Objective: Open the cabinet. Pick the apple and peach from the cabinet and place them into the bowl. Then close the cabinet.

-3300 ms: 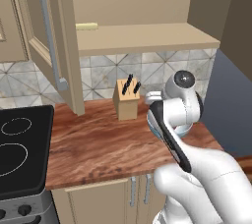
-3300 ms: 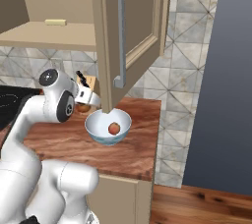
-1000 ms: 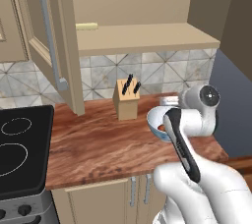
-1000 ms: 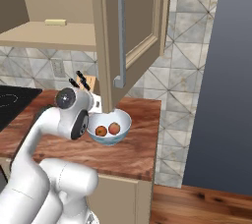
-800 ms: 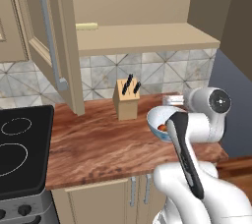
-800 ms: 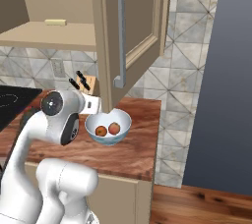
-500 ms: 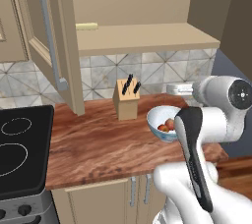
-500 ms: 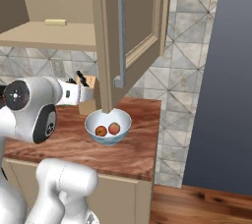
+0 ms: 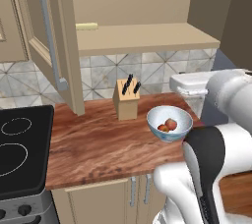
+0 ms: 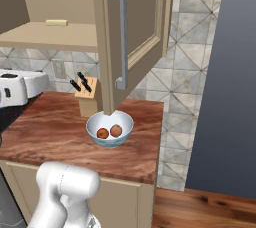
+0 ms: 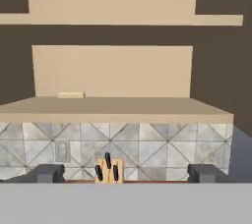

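Observation:
The cabinet stands open: its left door (image 9: 54, 41) and right door (image 10: 137, 27) are swung out, each with a long grey bar handle. On the counter below sits the white bowl (image 9: 173, 134), also in the right base view (image 10: 95, 124). Two round fruits lie in it side by side, a redder one (image 10: 103, 133) and a paler one (image 10: 116, 130). Which is the apple and which the peach I cannot tell. My gripper (image 11: 126, 174) is open and empty, its fingertips (image 11: 47, 173) far apart. It is raised and faces the cabinet shelf.
A small yellow block (image 9: 87, 26) lies on the cabinet shelf. A wooden knife block (image 9: 127, 102) stands at the backsplash behind the bowl. A black stove (image 9: 19, 149) borders the counter on the left. The counter ends just right of the bowl.
A second fruit has landed in the bowl since the oldest frames. Over the last second the arm has drawn back from over the bowl and risen, with the gripper still open.

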Controlling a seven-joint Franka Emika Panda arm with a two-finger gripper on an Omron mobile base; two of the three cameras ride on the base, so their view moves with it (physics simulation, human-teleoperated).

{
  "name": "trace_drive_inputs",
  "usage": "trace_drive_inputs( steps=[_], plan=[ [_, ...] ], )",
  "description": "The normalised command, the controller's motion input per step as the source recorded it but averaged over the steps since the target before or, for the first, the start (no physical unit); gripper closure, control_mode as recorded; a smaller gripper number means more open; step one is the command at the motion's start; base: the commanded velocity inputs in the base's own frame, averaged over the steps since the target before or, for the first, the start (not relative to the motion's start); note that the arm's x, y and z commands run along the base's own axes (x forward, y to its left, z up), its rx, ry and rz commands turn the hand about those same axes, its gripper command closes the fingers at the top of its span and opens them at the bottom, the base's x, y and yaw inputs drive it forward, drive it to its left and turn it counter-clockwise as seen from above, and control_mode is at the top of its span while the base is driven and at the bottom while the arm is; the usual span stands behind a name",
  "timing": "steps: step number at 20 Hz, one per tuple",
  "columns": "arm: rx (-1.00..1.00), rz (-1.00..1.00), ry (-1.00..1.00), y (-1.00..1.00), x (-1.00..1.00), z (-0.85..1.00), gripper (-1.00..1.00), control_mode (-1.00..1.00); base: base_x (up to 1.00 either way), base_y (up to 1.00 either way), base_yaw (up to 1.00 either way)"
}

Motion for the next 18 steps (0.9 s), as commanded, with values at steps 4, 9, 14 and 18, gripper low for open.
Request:
trace_drive_inputs(
  steps=[4, 9, 14, 18],
  plan=[
    [-0.04, 0.11, -0.20, 0.52, -1.00, 0.45, -1.00, -1.00, 0.00, 0.00, 0.00],
    [-0.05, 0.03, -0.03, 0.73, -0.62, 0.13, -1.00, -1.00, 0.00, 0.00, 0.00],
    [0.00, 0.06, 0.00, 0.39, -0.05, 0.00, -1.00, -1.00, 0.00, 0.00, 0.00],
    [0.00, 0.02, 0.00, 0.54, 0.00, -0.01, -1.00, -1.00, 0.00, 0.00, 0.00]
  ],
)
